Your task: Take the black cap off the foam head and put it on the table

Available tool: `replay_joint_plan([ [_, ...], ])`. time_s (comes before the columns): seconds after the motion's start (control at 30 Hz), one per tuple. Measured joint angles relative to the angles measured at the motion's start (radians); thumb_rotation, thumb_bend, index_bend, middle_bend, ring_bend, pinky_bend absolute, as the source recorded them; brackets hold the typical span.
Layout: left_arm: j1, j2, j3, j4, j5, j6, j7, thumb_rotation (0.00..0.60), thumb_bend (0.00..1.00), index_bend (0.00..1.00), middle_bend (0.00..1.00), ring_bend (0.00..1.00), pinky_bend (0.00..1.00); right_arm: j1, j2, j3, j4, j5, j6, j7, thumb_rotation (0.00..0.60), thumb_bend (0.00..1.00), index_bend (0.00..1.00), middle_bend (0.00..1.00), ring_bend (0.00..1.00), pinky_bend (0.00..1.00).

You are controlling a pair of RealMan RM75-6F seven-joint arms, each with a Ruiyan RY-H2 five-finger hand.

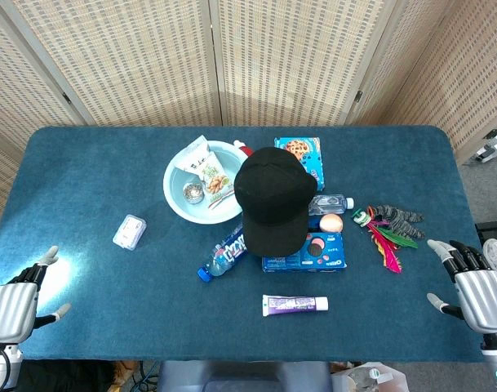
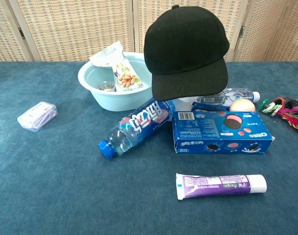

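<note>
Black cap (image 2: 187,51), centre: we judge it light, soft-crowned, stiffer at the brim, the best hold. Left robot hand (image 1: 15,300) and right robot hand (image 1: 474,287) rest empty, fingers spread, at the desk's (image 1: 93,188) near corners.

My hands (image 1: 11,304) look like smooth silvery metal. The cap (image 2: 187,51) is matt black cloth; the table (image 2: 51,186) wears rough blue fabric; the bowl (image 2: 92,83) is glossy plastic.

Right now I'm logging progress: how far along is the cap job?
Nothing looks done: the black cap sits on the foam head, which it hides. Nothing is in hand: the left robot hand and right robot hand rest open at the table edges. Left: grasp, lift, set down.
</note>
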Motion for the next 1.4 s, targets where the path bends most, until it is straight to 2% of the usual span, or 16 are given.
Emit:
replay_joint_plan([
  [0.43,-0.004,-0.002,0.002,0.008,0.022,0.003,-0.018,0.600,0.00,0.08,0.24,0.33,0.50,-0.006,0.012,0.007,-0.004,0.002,0.023,0.001,0.600,0.10,0.16,0.22,0.14,0.21],
  [0.6,-0.016,0.002,0.003,0.020,0.052,-0.001,-0.056,0.600,0.00,0.10,0.24,0.34,0.49,-0.012,0.024,0.015,-0.010,0.002,0.044,0.001,0.600,0.10,0.16,0.22,0.14,0.21],
  [0.7,-0.032,0.004,0.004,0.039,0.084,-0.009,-0.100,0.600,0.00,0.14,0.26,0.39,0.49,-0.016,0.033,0.017,-0.015,0.002,0.052,0.001,0.600,0.10,0.16,0.22,0.14,0.21],
  [0.8,-0.061,0.004,0.006,0.070,0.130,-0.028,-0.153,0.600,0.00,0.18,0.34,0.46,0.54,-0.017,0.038,0.018,-0.020,0.001,0.054,0.002,0.600,0.10,0.16,0.22,0.14,0.21],
  [0.9,-0.103,0.001,0.007,0.102,0.183,-0.051,-0.192,0.600,0.00,0.22,0.47,0.56,0.65,-0.018,0.039,0.017,-0.022,-0.003,0.054,0.003,0.600,0.10,0.16,0.22,0.14,0.21],
  [1.03,-0.171,-0.017,0.006,0.137,0.258,-0.082,-0.246,0.600,0.00,0.31,0.70,0.79,0.95,-0.019,0.036,0.011,-0.023,-0.009,0.053,0.004,0.600,0.10,0.16,0.22,0.14,0.21],
  [1.07,-0.187,-0.024,0.005,0.145,0.273,-0.091,-0.258,0.600,0.00,0.32,0.75,0.83,0.99,-0.020,0.036,0.010,-0.022,-0.010,0.053,0.004,0.600,0.10,0.16,0.22,0.14,0.21],
  [1.17,-0.242,-0.050,0.003,0.170,0.310,-0.129,-0.279,0.600,0.00,0.33,0.84,0.90,1.00,-0.023,0.036,0.006,-0.022,-0.013,0.054,0.004,0.600,0.10,0.16,0.22,0.14,0.21],
  [1.4,-0.362,-0.146,-0.013,0.240,0.351,-0.203,-0.330,0.600,0.00,0.34,0.93,0.98,1.00,-0.032,0.038,0.001,-0.018,-0.014,0.059,0.008,0.600,0.10,0.16,0.22,0.14,0.21],
])
